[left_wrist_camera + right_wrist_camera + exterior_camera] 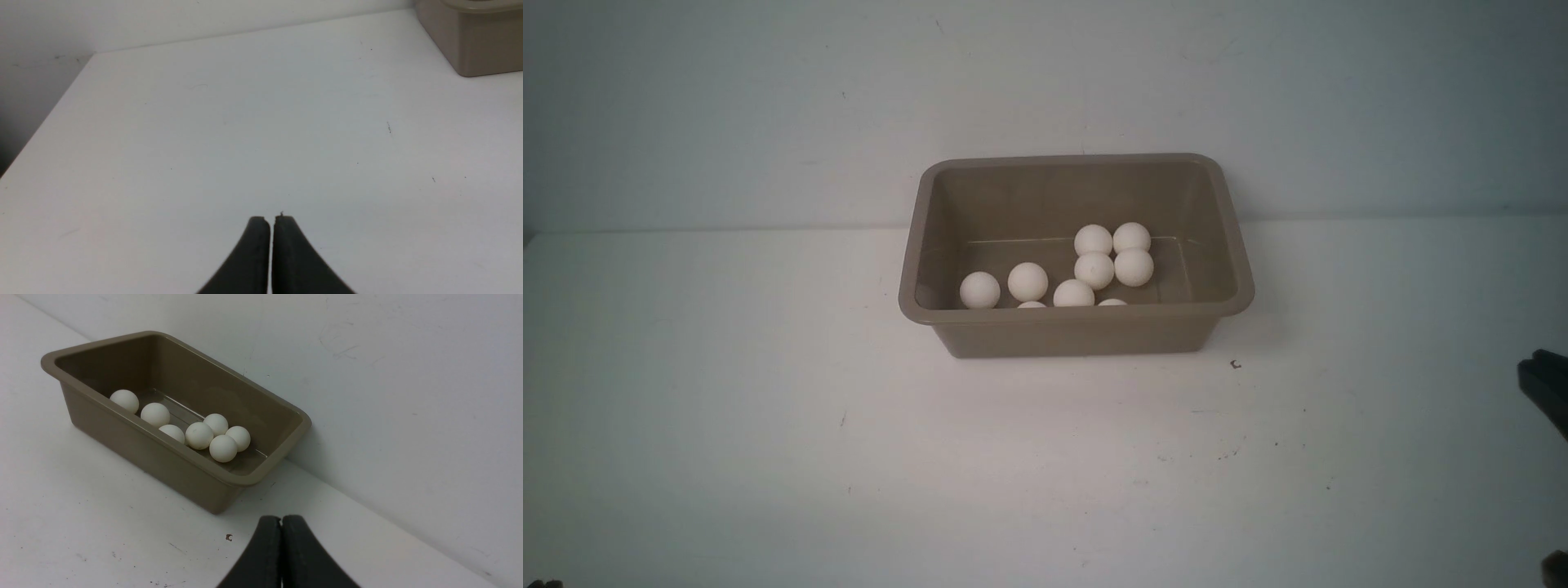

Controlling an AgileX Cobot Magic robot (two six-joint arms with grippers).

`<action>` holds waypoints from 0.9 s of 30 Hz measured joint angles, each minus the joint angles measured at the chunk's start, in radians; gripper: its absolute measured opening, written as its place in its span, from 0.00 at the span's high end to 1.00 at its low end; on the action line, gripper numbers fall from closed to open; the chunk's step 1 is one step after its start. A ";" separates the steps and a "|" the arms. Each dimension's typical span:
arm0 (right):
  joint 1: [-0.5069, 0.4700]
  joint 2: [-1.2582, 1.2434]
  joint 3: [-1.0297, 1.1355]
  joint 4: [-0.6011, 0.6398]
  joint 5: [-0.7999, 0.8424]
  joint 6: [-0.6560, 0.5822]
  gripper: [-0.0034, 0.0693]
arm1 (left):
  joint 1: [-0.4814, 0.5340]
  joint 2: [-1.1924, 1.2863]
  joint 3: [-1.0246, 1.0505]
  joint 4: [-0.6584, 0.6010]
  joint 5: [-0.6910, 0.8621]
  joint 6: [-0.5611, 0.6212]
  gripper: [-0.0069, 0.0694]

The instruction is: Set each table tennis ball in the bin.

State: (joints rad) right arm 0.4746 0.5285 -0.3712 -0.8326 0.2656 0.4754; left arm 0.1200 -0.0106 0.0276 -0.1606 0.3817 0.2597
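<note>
Both claws pinched closed, holding nothing: left claw (pixel 271 220) over bare table (pixel 245 122) well apart from the bin (pixel 1078 331), right claw (pixel 281 519) well to its right. All visible balls (pixel 1094 270) sit inside the bin.

Smooth matt balls (pixel 1027 281) in a seemingly plastic bin (pixel 1075 333).

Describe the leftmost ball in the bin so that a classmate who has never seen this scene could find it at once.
Find the brown bin standing on the white table against the wall. Inside it lie white balls, most clustered toward the right. The one you want sits nearest the bin's left wall, by the front rim, with only one ball close beside it.
</note>
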 joint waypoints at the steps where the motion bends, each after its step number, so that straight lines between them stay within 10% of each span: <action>1: -0.009 0.000 0.000 -0.001 0.001 0.002 0.98 | 0.000 0.000 0.000 0.000 0.000 0.000 0.91; 12: -0.436 -0.042 0.000 0.291 0.127 0.306 0.98 | 0.000 0.000 0.000 0.000 0.001 0.000 0.91; 27: -0.585 -0.325 0.000 0.330 0.394 0.265 0.98 | 0.000 0.000 0.000 0.000 0.001 0.000 0.91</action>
State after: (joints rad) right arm -0.1103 0.2031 -0.3712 -0.5026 0.6594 0.7399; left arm 0.1200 -0.0106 0.0276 -0.1606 0.3829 0.2597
